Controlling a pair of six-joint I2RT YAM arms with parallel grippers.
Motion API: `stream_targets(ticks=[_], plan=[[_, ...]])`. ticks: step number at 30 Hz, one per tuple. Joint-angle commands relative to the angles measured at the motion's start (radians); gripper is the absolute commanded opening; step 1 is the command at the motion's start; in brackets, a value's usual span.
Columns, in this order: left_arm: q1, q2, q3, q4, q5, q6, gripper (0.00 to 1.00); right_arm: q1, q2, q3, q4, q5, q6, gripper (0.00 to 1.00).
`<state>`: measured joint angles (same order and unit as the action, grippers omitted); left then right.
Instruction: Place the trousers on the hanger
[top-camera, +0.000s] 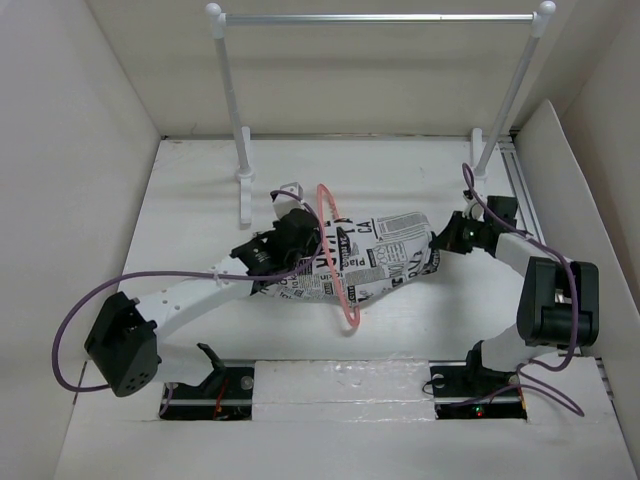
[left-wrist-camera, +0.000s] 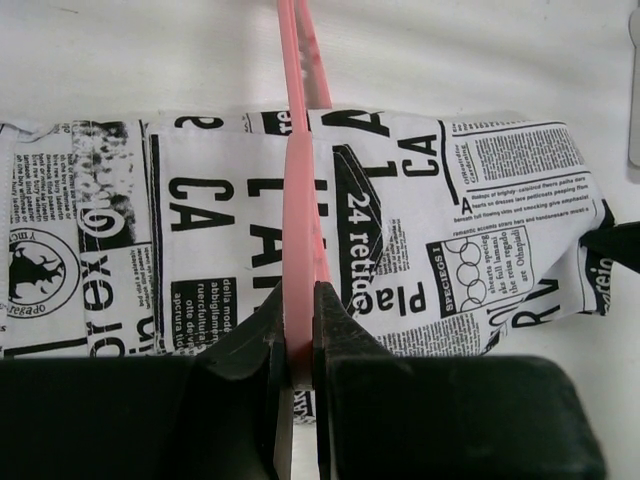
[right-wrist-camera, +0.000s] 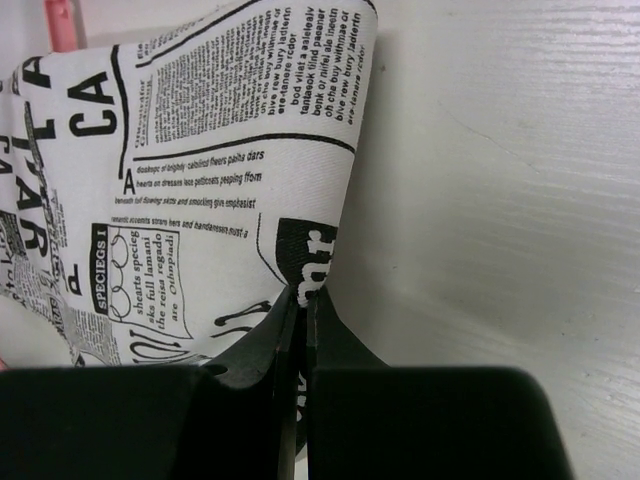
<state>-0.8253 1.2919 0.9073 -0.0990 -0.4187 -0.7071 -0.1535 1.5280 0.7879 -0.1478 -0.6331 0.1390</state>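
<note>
The trousers (top-camera: 385, 258), white cloth with black newspaper print, lie folded across the middle of the table. The pink hanger (top-camera: 336, 262) stands on edge across them, with the cloth passing through its frame. My left gripper (top-camera: 312, 240) is shut on the hanger's pink bar (left-wrist-camera: 300, 250), which runs straight up from the jaws over the trousers (left-wrist-camera: 420, 230). At the cloth's right end my right gripper (top-camera: 437, 245) is shut on an edge of the trousers (right-wrist-camera: 200, 180), lifted a little off the table. A bit of the hanger (right-wrist-camera: 62, 25) shows at the top left of the right wrist view.
A white rail (top-camera: 380, 18) on two posts (top-camera: 232, 110) stands at the back of the table. White walls close in the left, right and back sides. A purple cable (top-camera: 75, 310) loops off the left arm.
</note>
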Motion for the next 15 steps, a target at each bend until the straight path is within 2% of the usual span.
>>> stream_targets(ticks=[1, 6, 10, 11, 12, 13, 14, 15], plan=[[0.000, -0.032, 0.070, -0.028, -0.032, 0.021, 0.00, 0.002, -0.014, -0.012, 0.074, 0.013, 0.001, 0.00], [-0.029, -0.014, 0.163, -0.045, -0.041, 0.061, 0.00, 0.011, -0.022, -0.010, 0.053, 0.019, -0.007, 0.00], [-0.070, 0.029, 0.309, -0.129, -0.042, 0.060, 0.00, 0.011, -0.031, -0.007, 0.022, 0.007, -0.022, 0.00], [-0.071, 0.035, 0.333, -0.142, -0.043, 0.060, 0.00, 0.011, -0.043, -0.006, 0.013, 0.003, -0.030, 0.03], [-0.083, 0.047, 0.352, -0.165, -0.042, 0.058, 0.00, 0.011, -0.055, -0.006, -0.007, -0.007, -0.039, 0.14], [-0.092, 0.062, 0.430, -0.203, -0.040, 0.048, 0.00, 0.022, -0.081, 0.004, -0.048, -0.032, -0.077, 0.44], [-0.092, 0.063, 0.430, -0.203, -0.040, 0.047, 0.00, 0.022, -0.081, 0.004, -0.049, -0.033, -0.078, 0.45], [-0.092, 0.070, 0.468, -0.227, -0.028, 0.040, 0.00, 0.022, -0.124, 0.020, -0.103, -0.045, -0.104, 0.53]])
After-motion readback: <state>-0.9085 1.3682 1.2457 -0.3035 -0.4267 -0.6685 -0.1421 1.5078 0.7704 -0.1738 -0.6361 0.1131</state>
